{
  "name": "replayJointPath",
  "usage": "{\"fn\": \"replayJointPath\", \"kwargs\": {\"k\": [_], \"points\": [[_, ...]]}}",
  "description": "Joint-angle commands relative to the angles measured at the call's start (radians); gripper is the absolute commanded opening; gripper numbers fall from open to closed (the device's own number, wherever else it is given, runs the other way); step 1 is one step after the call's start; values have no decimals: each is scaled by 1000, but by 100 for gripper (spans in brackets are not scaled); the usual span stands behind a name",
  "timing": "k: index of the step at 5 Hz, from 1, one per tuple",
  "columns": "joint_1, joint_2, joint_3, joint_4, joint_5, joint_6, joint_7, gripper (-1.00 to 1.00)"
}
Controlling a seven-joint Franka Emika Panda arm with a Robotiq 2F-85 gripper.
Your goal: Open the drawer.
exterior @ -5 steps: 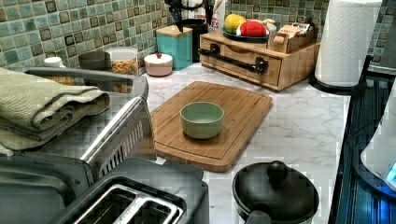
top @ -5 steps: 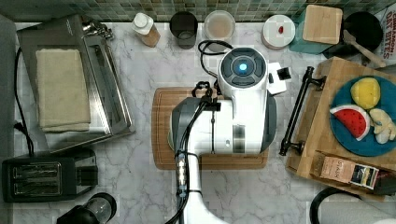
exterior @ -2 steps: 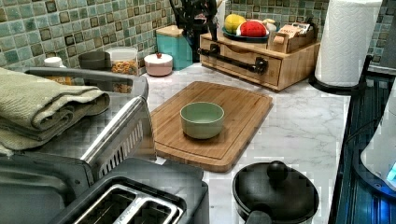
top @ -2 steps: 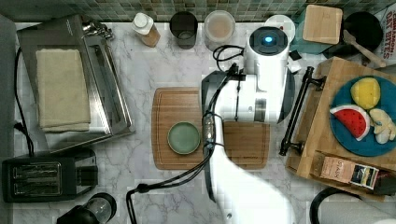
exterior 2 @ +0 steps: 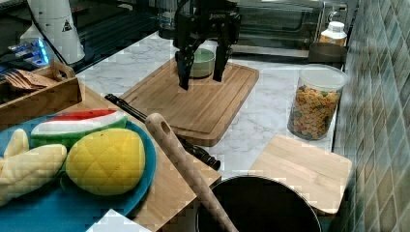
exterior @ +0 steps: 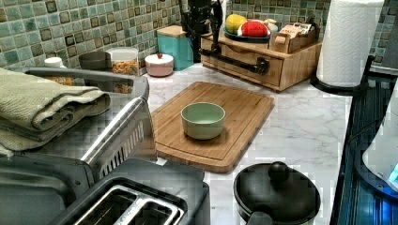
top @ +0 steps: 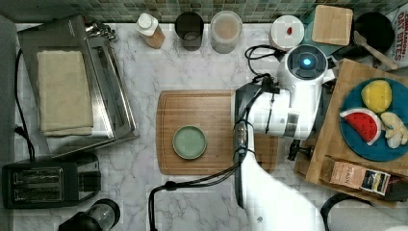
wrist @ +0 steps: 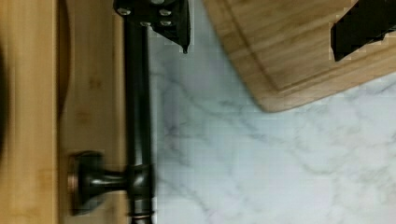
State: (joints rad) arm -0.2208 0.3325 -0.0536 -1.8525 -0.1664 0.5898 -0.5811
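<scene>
The gripper (exterior 2: pixel 200 67) is hanging with its two black fingers (exterior 2: pixel 183 72) spread wide and nothing between them, pointing down above the marble counter (top: pixel 144 62). In the wrist view one fingertip is sitting right over the bar handle (wrist: pixel 136 93) while the other is out over the corner of the cutting board (wrist: pixel 289 51), so the jaws are not yet straddling the bar. The handle is running lengthwise along the front of the drawer (exterior: pixel 244 58), a long black rod on brackets, and the fingers' opening appears to be lying across that long axis, which is what a clean pinch wants. In the top view the arm (top: pixel 296 96) is sitting just to the top view's left of the wooden cabinet, with the end of the handle (top: pixel 299 151) peeking out beneath it. In the left view the gripper is hovering near the far end of the bar, the drawer looking fully closed. The likely need: shifting slightly toward the drawer front to centre the bar, descending, closing, then pulling toward the cutting board and the green bowl (top: pixel 189 142).
</scene>
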Motion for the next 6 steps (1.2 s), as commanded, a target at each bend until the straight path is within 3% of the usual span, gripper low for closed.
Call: {"fn": "replayJointPath", "kwargs": {"k": [1, 3, 4, 5, 6], "points": [[-38, 10, -20, 120, -70, -4, -77, 100], [42, 15, -32, 73, -172, 6, 121, 100], [52, 45, -47, 115, -206, -43, 117, 100], [48, 47, -65, 125, -288, -65, 115, 100], [-16, 47, -16, 129, -324, -79, 123, 100]]}}
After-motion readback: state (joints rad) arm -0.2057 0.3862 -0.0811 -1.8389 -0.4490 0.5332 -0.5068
